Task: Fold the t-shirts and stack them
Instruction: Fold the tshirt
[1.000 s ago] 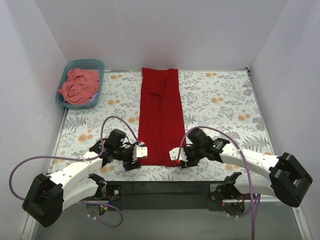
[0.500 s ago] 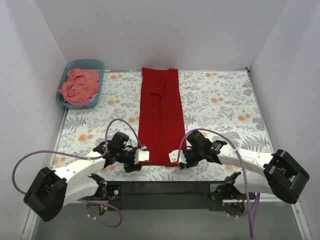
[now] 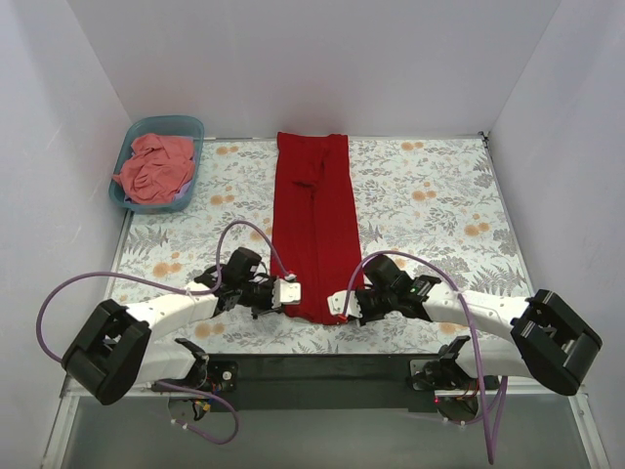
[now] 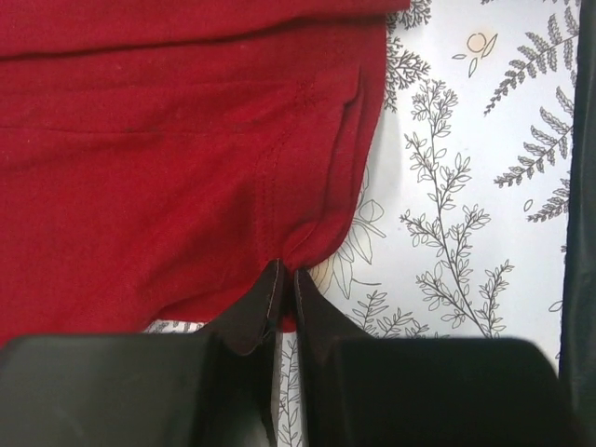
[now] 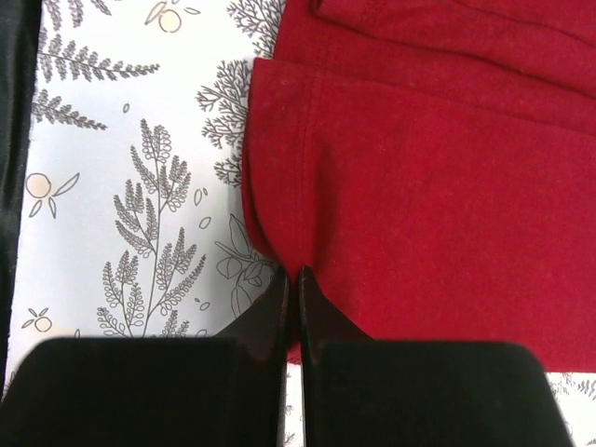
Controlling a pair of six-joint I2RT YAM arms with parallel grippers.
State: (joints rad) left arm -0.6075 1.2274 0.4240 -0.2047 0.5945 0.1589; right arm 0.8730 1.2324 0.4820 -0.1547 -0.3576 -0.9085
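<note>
The red shirt point(image 3: 314, 225) lies as a long folded strip down the middle of the table point(image 3: 430, 215). The left gripper point(image 3: 291, 293) is clenched on its near left corner, puckering the hem. The right gripper point(image 3: 340, 305) is pinched on the near right corner. The pink shirt point(image 3: 151, 168) sits crumpled in the tub point(image 3: 191, 127) at the far left.

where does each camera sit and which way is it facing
Top external: fixed above and behind the arms, facing down at the table; both arms show, with the red t-shirt and teal tub.
Left wrist: on the left arm, facing along the left gripper, shut on the red t-shirt's near edge; its fingers show.
Right wrist: on the right arm, facing along the right gripper, shut on that same edge; its fingers show.
Shared: both wrist views see the red t-shirt on leaf-printed table.
</note>
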